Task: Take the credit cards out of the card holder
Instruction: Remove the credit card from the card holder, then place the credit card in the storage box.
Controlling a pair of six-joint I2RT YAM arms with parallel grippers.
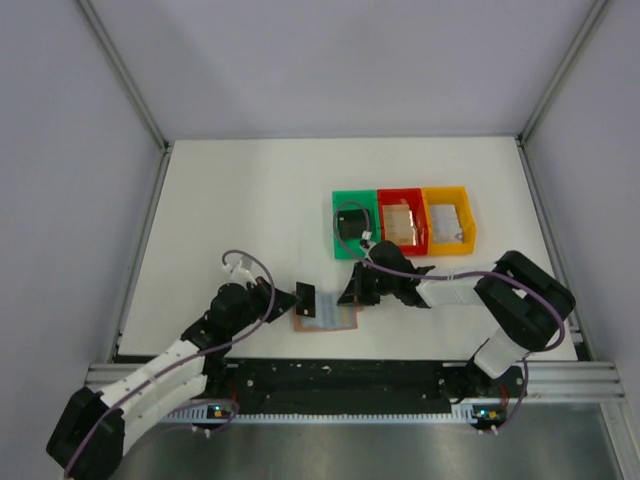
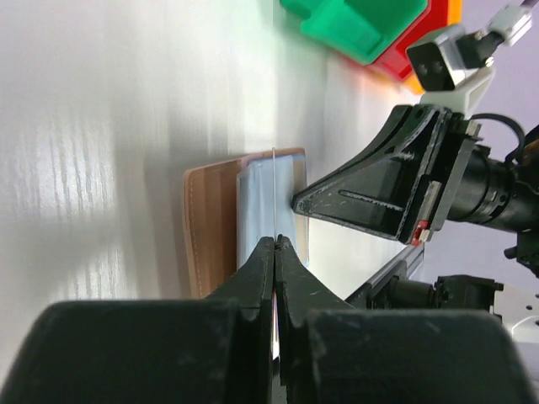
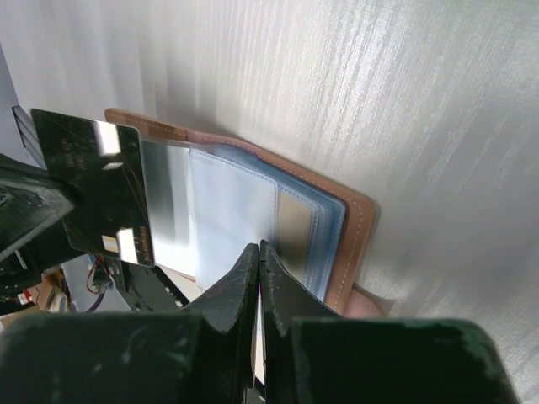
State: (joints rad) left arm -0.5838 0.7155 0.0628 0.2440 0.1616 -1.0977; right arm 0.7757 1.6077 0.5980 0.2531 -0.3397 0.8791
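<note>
As we judge the credit card point(image 3: 101, 185) stiff yet slick, our left pincer point(image 2: 275, 241) pinches its edge while our right pincer point(image 3: 258, 247), pressed together, bears on the card holder point(image 3: 236, 198).

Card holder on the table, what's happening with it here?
The card holder lies open on the table. The right gripper, shut, presses on its blue-grey inside, apparently pinning it. The left gripper is shut on a dark credit card, held just above the holder's left end. What looks like a second card sits in a pocket.
</note>
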